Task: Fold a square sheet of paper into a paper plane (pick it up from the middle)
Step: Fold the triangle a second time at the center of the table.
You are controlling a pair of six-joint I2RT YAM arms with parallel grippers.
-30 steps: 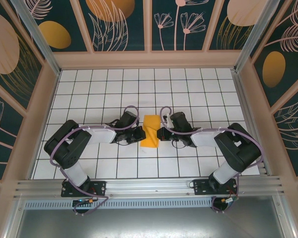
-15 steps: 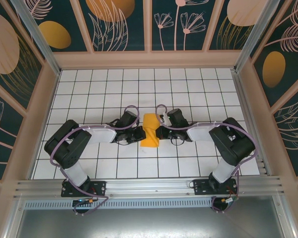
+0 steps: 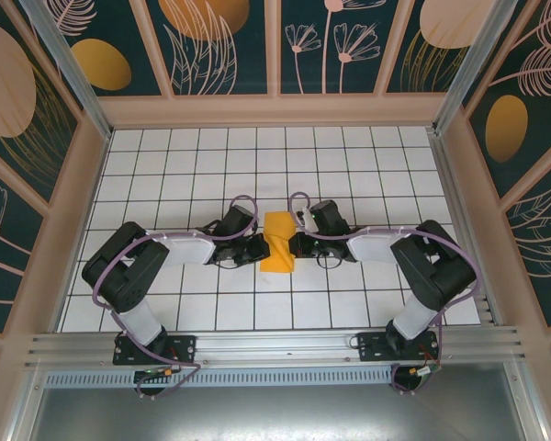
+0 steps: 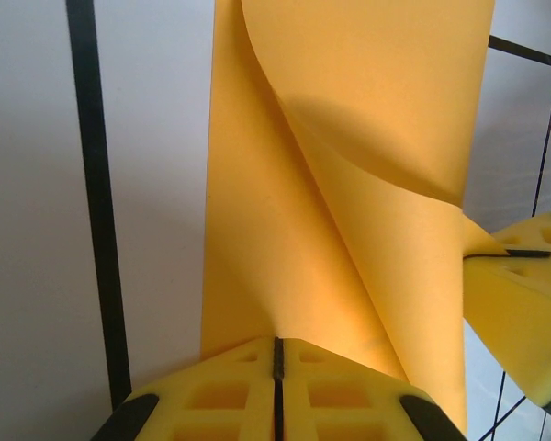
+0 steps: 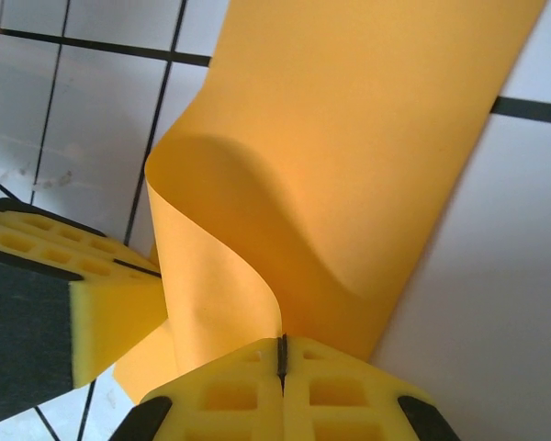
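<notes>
Presently, one entry per item.

**Square sheet of paper**: orange-yellow, at mid-table on the white grid table, directly between the two grippers. It reads as a narrow upright strip from above. In the wrist views it bends in a soft curl with no pressed crease. Whether its underside touches the tiles cannot be told.

**Left gripper**: jaws pressed together on the sheet's left edge, with only a hairline seam between the foam pads.

**Right gripper**: likewise clamped, on the opposite edge, just beside the left one.

**Purpose, as judged:** the opposed pinches at mid-sheet likely steady the paper, so one side can be carried over the other and a lengthwise centre fold laid down. No plane shape yet, so the task looks early.

**Change from a second ago:** the right arm has barely moved, just a touch toward centre. The sheet, then skewed with its near end kicked out, now stands straighter and narrower. The left arm is unchanged.
</notes>
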